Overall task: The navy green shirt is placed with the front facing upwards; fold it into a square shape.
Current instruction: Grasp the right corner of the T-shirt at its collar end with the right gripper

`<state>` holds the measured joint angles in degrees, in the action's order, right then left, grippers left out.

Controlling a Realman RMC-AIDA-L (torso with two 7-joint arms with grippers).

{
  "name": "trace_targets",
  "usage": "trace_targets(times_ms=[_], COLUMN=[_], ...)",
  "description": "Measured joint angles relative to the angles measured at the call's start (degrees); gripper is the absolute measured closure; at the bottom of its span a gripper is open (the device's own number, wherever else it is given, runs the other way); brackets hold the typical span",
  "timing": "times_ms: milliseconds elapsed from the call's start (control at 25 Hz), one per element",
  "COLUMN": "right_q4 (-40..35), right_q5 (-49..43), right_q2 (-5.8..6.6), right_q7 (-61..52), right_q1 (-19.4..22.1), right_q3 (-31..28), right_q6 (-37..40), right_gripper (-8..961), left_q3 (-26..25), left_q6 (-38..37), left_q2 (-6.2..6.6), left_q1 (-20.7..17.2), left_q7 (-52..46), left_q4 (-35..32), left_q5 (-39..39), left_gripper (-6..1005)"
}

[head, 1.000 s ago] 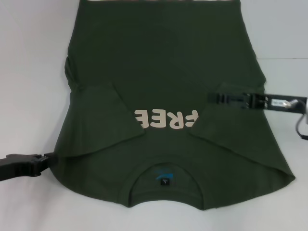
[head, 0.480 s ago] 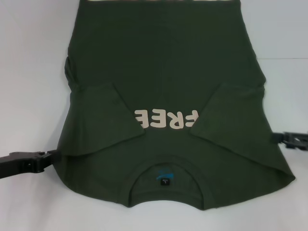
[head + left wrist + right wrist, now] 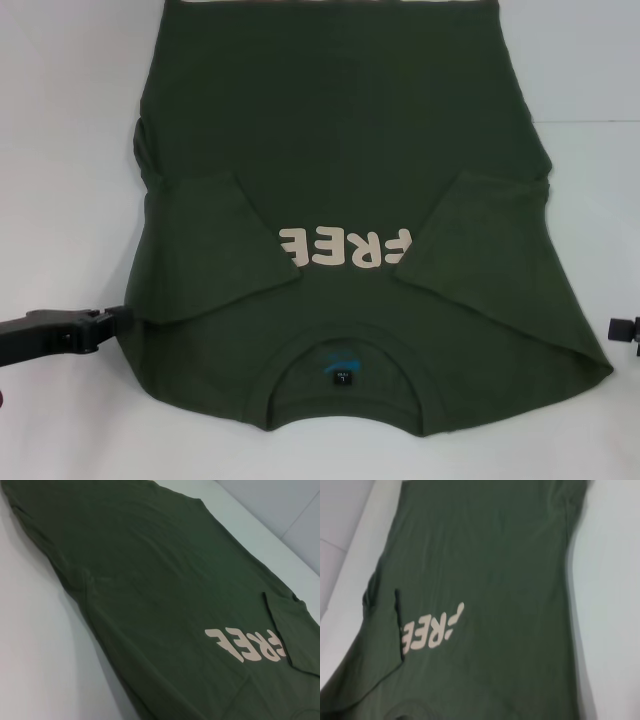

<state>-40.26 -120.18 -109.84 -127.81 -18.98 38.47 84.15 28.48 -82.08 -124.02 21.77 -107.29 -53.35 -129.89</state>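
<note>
Navy green shirt [image 3: 340,190] fills frame center, long axis top-bottom, collar at bottom; left gripper [image 3: 105,322] touches its lower-left shoulder edge, nearer than right gripper [image 3: 625,328] at right edge; jaw states probably unreadable.

My left gripper [image 3: 105,318] reaches in low and level from my left side, fingers pointing inward. My right gripper [image 3: 625,328] shows only its tip at the far right edge.
</note>
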Motion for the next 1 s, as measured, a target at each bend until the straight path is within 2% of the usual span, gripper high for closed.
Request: trace_targets(times_ms=[240,680,1000], right_q4=[0.3,2.7,3.6], right_q5=[-2.6,-4.0,-6.8], right_q2=[-0.68,-0.75,-1.66], right_q7=[-0.4,-0.6,-1.4], right_q1=[-0.8,-2.6,-4.4], right_q3=[-0.4,0.1,0.1], right_q6=[-0.3,-0.5,-0.1], right_gripper=[54,53,53], left_q3=[0.0,-0.1,-0.2], left_q6=[0.0,0.1,0.1], left_q2=[0.0,0.0,0.0], left_q1=[0.1,0.1,0.0], left_q7=[0.1,0.4,0.9], left_q4=[0.0,0.0,0.0], left_q5=[0.0,0.0,0.0], left_gripper=[970,970,970])
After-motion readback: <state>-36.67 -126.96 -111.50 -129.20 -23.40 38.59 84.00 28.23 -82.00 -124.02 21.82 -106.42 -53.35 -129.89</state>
